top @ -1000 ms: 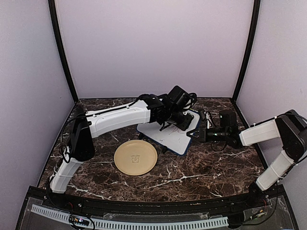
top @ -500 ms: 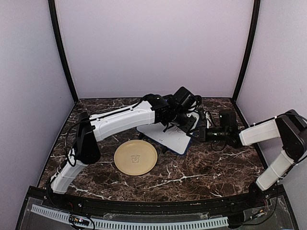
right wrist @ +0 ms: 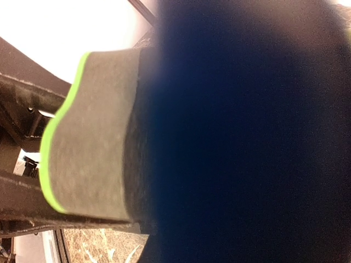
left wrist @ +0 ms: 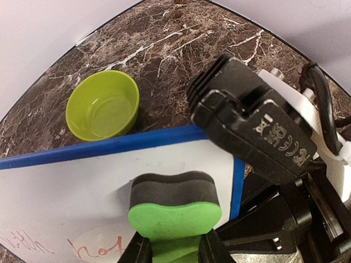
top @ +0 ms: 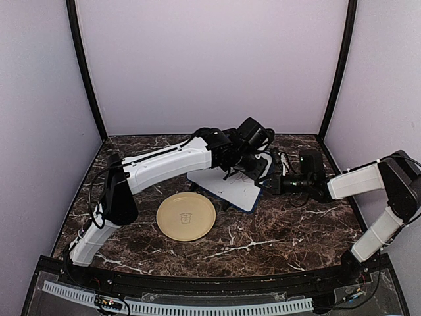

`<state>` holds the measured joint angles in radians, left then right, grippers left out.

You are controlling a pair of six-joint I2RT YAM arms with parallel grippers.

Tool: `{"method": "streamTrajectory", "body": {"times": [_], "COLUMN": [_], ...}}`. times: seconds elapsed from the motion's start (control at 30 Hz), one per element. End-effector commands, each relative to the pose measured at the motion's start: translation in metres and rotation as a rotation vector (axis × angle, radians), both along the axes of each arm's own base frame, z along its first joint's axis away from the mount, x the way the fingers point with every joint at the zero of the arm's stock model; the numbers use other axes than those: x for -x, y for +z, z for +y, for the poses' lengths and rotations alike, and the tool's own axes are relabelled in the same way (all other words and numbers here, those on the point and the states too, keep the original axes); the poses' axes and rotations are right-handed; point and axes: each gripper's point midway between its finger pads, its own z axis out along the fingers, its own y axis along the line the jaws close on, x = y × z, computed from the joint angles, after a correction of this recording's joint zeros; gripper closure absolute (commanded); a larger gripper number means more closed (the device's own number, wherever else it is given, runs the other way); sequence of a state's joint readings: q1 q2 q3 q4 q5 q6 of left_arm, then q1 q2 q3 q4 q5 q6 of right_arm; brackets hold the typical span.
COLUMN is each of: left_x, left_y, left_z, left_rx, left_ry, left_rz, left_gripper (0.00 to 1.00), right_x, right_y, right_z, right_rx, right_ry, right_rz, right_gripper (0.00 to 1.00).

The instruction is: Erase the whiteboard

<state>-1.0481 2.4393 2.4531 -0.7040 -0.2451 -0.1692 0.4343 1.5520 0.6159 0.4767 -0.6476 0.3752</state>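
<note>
Reaching farther right than a second ago, the left gripper [left wrist: 174, 251] is clamping a green eraser [left wrist: 174, 215] over the board [left wrist: 82, 181] at its right end. The right gripper [top: 269, 185] is pinching that corner, jaws nearly closed. White, blue-framed and scribbled, the board is lying behind the plate [top: 186, 216], its long axis slanting far-left to near-right.
</note>
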Motion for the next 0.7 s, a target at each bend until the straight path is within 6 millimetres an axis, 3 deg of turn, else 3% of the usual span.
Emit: {"method": "streamTrajectory", "body": {"times": [0.0,0.1,0.33,0.67], "left_x": [-0.047,-0.048,-0.043,-0.053], "left_y": [0.011,0.016,0.001,0.016], "left_z": [0.022,0.023,0.016,0.027], "left_rx": [0.034,0.046,0.065,0.101], "left_ry": [0.151,0.158,0.143,0.19], "left_rz": [-0.076,-0.083,-0.029,-0.034], "left_gripper": [1.0,1.0,1.0,1.0], "right_x": [0.017,0.017,0.019,0.019], "right_y": [-0.007,-0.007,-0.007,-0.007], "right_z": [0.014,0.014,0.013,0.016], "right_rx": [0.056,0.057,0.066,0.082], "right_ry": [0.097,0.095,0.097,0.105], "right_rz": [-0.063,-0.066,-0.068,-0.08], "right_gripper": [1.0,1.0,1.0,1.0]}}
